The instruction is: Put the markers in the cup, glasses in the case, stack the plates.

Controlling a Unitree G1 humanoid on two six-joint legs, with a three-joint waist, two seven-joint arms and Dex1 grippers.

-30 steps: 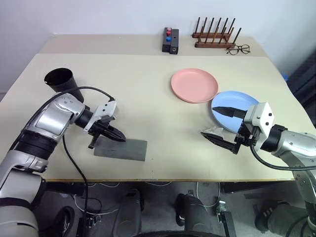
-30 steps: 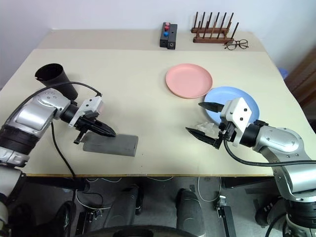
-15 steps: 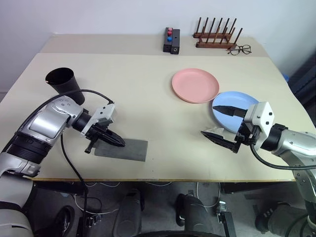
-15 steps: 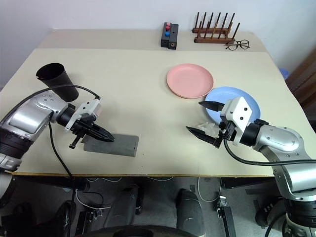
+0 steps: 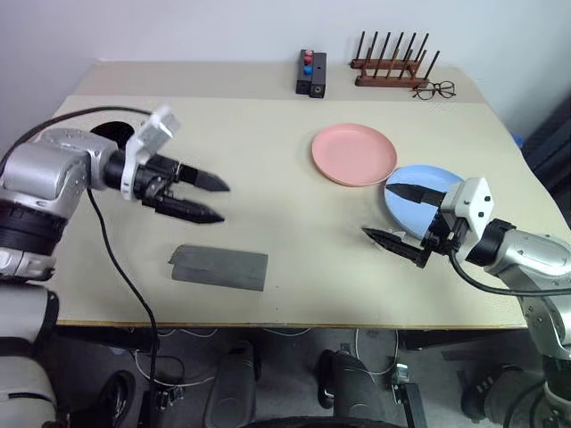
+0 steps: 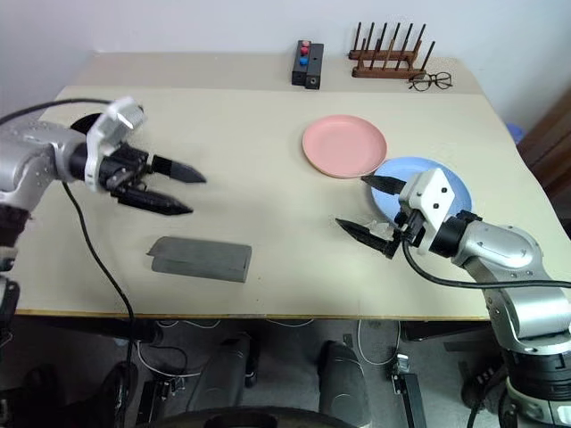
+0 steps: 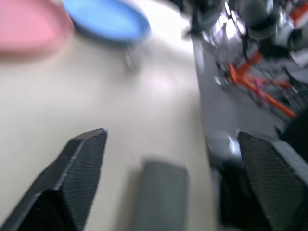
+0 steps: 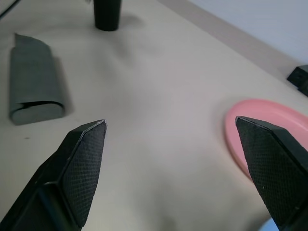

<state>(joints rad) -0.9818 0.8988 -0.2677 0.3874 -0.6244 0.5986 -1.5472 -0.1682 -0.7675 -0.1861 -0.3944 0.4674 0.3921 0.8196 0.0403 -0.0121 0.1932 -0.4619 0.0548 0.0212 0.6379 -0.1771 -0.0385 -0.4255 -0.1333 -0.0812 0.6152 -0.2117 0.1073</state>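
Now that the left gripper (image 5: 207, 199) has let go and risen with fingers spread, the flat grey fabric case (image 5: 219, 267) lies closed below it. The right gripper (image 5: 403, 218) hangs released beside the light blue plastic plate (image 5: 408, 185); beyond, the salmon pink plate (image 5: 352, 154) waits unstacked.

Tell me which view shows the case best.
The right eye view: the whole case lies unobstructed near the table's front edge. The left eye view shows it equally whole, the right wrist view shows it sharp at one edge, and the left wrist view shows it blurred.
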